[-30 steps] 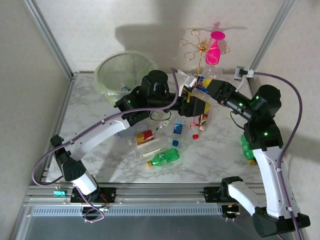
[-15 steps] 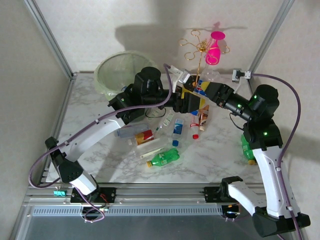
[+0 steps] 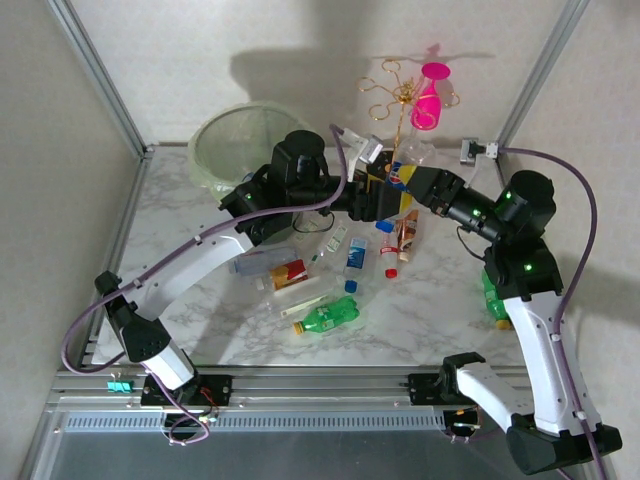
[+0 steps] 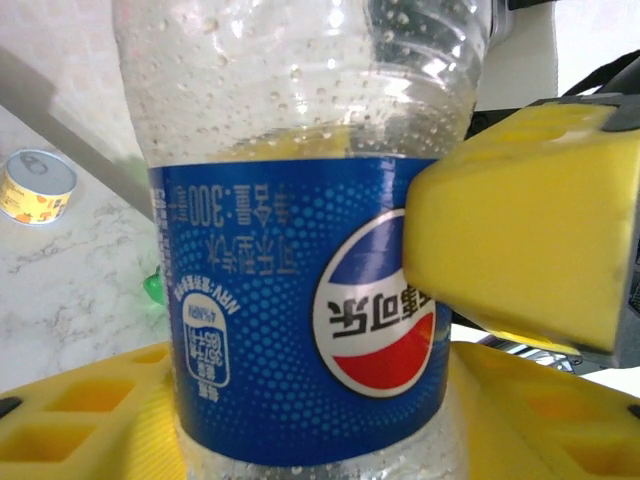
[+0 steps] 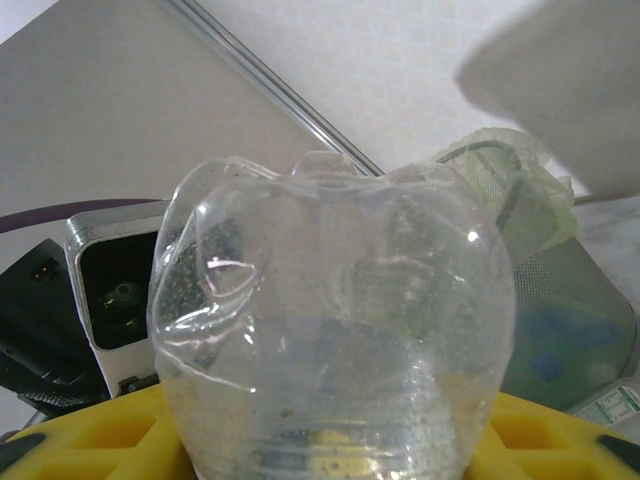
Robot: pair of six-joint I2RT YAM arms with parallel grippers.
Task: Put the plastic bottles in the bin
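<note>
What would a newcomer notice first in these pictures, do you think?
The clear blue-labelled bottle, held up near the rear centre, the right gripper shut on it. Then the pink goblet behind it and the pale-green bin at rear left.

White marble-patterned table top [image 3: 440,320], closed in by plain off-white walls [image 3: 300,40]. Slanting aluminium posts [image 3: 98,75] at the corners. Soft grey shadows on the back wall.
</note>
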